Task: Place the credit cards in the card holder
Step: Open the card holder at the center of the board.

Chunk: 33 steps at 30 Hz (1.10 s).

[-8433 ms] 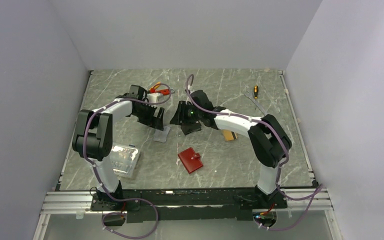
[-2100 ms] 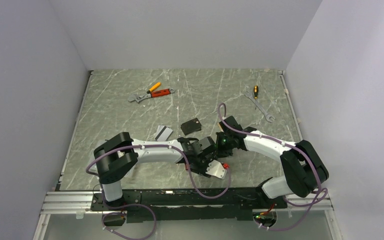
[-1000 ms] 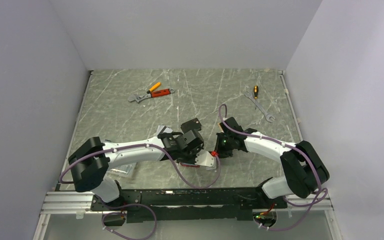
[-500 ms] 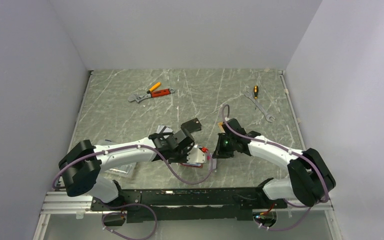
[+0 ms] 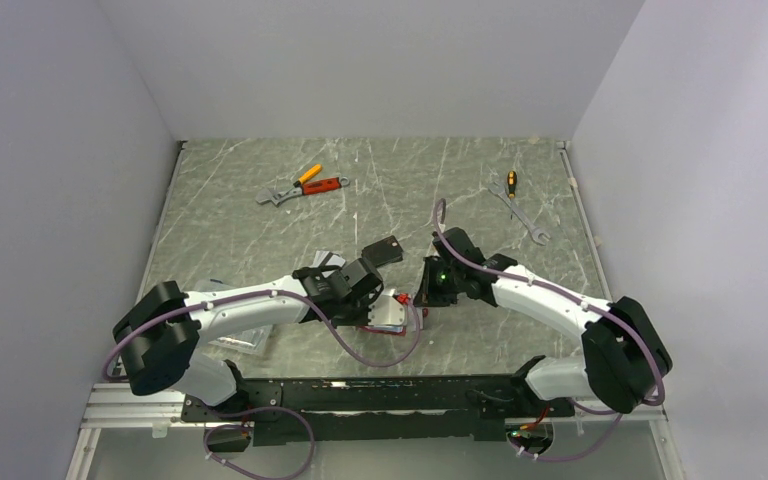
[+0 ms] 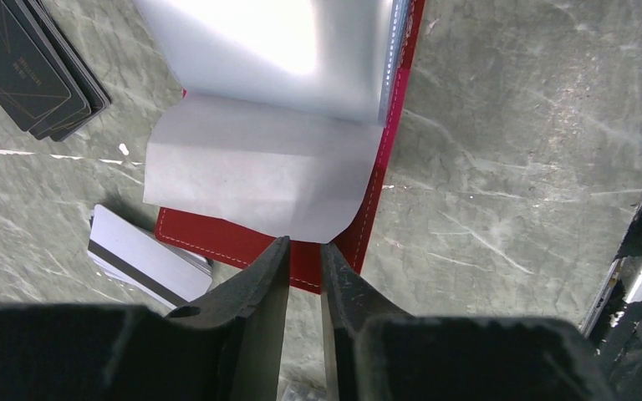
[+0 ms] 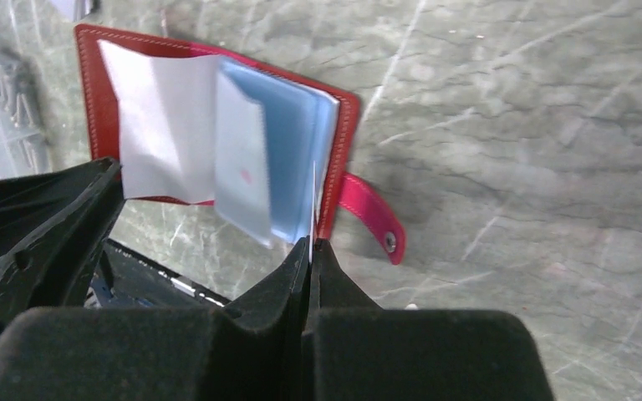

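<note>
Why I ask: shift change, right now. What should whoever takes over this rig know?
Left gripper: jaws slightly apart, tips at the open red card holder's near edge.
Right gripper: shut on a thin sheet at the holder, seen edge-on; card or sleeve unclear.
Silver-white credit cards lie beside the holder.
Done: holder lies open.
To do: no card seen inside; insert them.

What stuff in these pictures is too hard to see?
Top view: most of the holder; the left gripper covers it.
Left wrist: anything inside its sleeves; glare whitens them.
Left wrist: whether that gripper pinches the holder's edge; its fingers hide it.
</note>
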### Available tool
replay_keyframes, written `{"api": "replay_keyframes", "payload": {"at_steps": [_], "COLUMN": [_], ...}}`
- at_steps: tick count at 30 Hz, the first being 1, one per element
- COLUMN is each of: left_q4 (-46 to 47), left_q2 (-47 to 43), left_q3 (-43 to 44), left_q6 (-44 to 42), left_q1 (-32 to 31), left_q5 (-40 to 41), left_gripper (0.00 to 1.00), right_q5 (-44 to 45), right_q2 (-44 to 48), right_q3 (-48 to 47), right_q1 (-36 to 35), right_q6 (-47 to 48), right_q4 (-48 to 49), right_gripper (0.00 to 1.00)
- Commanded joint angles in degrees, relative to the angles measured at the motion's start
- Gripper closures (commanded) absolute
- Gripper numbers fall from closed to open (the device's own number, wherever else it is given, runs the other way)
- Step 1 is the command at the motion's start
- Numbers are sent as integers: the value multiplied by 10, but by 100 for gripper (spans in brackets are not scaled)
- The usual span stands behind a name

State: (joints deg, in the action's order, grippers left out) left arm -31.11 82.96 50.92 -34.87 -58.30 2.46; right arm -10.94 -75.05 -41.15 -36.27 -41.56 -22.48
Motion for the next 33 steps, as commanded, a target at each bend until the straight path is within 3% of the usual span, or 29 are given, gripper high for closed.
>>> {"api": "replay_keyframes", "payload": {"at_steps": [1,15,33], "left_q4": [8,7,8], "left_q2": [-17,-20,-35], "left_q3": [-5,-5,-4], "left_q6": [1,-3,-20], "left_q1": [5,7,19], "left_q5": [2,4,18], "left_gripper": [75,77,78], "right_q5": [4,-34,-82], "right_q2": [-4,-73,-58], "right_q3": [-33,-33,-41], "right_q1": [-16,-29,-57], "right_q6": [6,12,26], "right_q4": [19,65,132], "right_gripper": [100,100,100]}}
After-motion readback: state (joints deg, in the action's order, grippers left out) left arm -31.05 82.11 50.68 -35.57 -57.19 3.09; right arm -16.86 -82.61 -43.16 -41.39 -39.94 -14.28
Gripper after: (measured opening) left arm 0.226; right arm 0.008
